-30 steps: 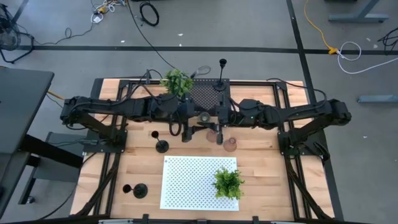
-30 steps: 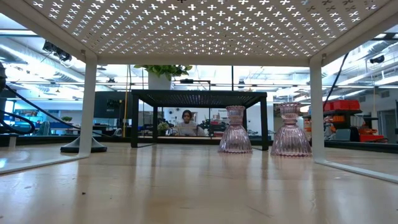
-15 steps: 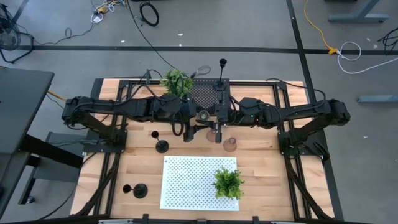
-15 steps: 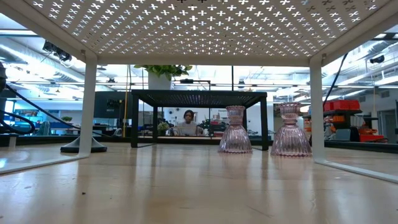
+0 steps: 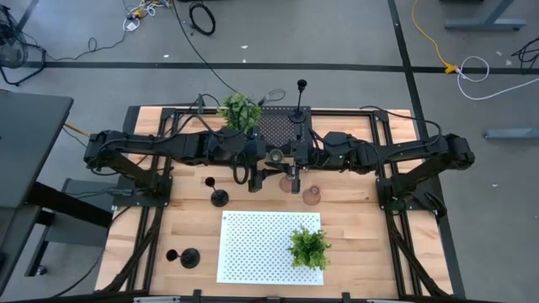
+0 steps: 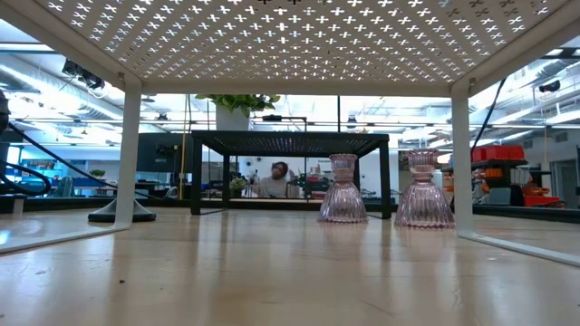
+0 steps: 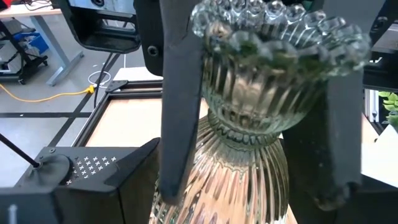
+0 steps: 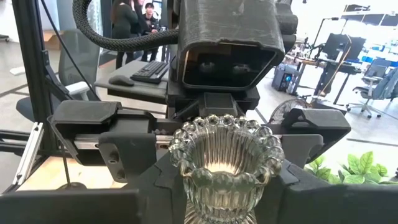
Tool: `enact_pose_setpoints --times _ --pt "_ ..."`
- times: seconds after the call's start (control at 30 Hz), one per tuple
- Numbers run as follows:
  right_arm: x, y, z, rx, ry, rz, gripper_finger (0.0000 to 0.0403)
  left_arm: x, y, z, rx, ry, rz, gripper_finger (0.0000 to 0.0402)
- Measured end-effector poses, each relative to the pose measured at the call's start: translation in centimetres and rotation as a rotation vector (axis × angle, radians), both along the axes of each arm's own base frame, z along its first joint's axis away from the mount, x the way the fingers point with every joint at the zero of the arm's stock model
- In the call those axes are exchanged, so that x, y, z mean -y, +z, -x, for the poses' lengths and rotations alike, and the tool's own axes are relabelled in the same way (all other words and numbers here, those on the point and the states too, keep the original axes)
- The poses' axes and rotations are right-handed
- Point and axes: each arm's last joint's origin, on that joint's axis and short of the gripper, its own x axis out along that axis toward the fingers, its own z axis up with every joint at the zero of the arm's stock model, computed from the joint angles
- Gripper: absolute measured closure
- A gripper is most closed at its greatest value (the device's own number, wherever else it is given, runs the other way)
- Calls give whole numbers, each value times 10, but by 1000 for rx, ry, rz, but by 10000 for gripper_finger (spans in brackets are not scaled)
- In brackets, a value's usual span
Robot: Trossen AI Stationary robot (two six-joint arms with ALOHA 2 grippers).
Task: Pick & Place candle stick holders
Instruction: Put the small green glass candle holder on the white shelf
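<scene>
An olive-green glass candle stick holder point(image 5: 275, 156) hangs upright above the table's middle, between my two arms. My right gripper point(image 8: 221, 214) is shut on its lower part. My left gripper point(image 7: 255, 93) is shut, its fingers on either side of the beaded cup point(image 7: 273, 68). Two pink glass holders point(image 6: 343, 188) point(image 6: 421, 188) stand on their bases on the table. Black holders stand on their round bases at the left point(image 5: 219, 196), near left point(image 5: 189, 258) and on the black mesh rack point(image 5: 299, 114). My right gripper holds the olive-green holder below its cup, at the ribbed lower part point(image 8: 217, 208), pinched between its two fingers; the picture's edge cuts off the place of contact. The fingers come level from the table's right. The holder stands upright, lifted clear. Whether my left gripper's fingers point(image 7: 180, 112) touch the cup, I cannot tell.
A black mesh rack point(image 5: 278, 128) stands at the far middle with a leafy plant point(image 5: 240, 109) on it. A white perforated rack point(image 5: 253, 248) stands at the near middle with a second plant point(image 5: 309, 247) on top. Bare wood lies to the near left and right.
</scene>
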Motion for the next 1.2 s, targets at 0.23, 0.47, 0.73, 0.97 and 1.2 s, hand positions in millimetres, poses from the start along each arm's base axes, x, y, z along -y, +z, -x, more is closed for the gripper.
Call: enact_pose_setpoints --times 0.23,0.47,0.73,0.97,1.2 --pt "1 -1 0 -13 -14 3 262 0 0 0 -3 0 1 118" --pt "2 -2 0 -26 -59 8 204 -1 0 0 2 9 3 121" --pt "4 -2 3 -37 -106 28 223 -1 -1 0 -9 14 4 123" --pt "1 5 18 -85 -108 36 234 -2 -4 2 -43 50 -9 123" --pt "-6 11 39 -157 -82 16 234 -2 -7 5 -87 60 8 124"
